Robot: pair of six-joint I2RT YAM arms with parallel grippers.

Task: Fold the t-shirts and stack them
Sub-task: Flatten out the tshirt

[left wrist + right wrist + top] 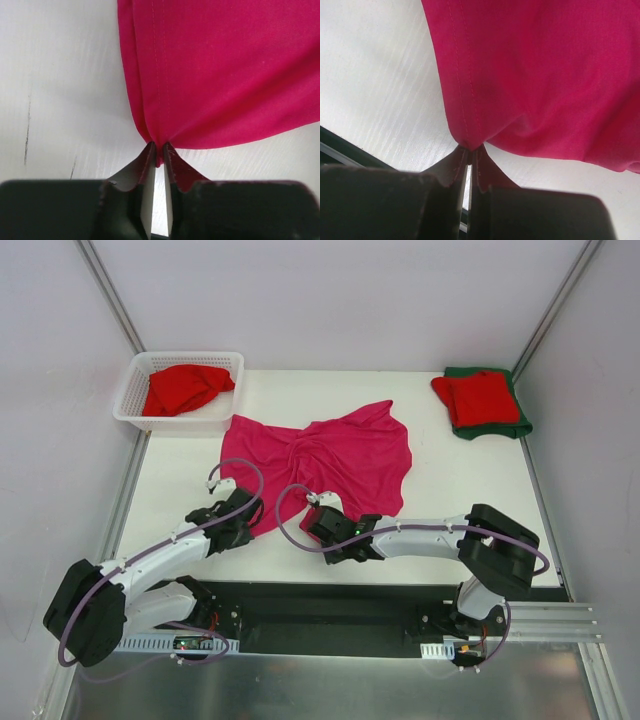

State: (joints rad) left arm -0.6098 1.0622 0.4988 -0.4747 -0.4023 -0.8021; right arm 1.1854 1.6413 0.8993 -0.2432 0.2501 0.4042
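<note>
Both corners of the magenta t-shirt (pixel 335 455) near hem are being pinched; my left end effector (pixel 159 150) is clamping one stitched corner and my right end effector (pixel 470 150) the other, jaws nearly closed on cloth. The shirt is lying crumpled mid-worktop (pixel 470 500), puckering toward each grip; I am judging that drawing the corners apart evenly, low and taut, should flatten it for folding. The fabric is looking thin, matte and limp; the worktop pale, faintly grained. Far right, a folded red shirt (pixel 478 397) is resting on a dark green shirt (pixel 518 426); far left, another red shirt (pixel 185 388) is sitting bunched in a white lattice basket (pixel 128 398).
</note>
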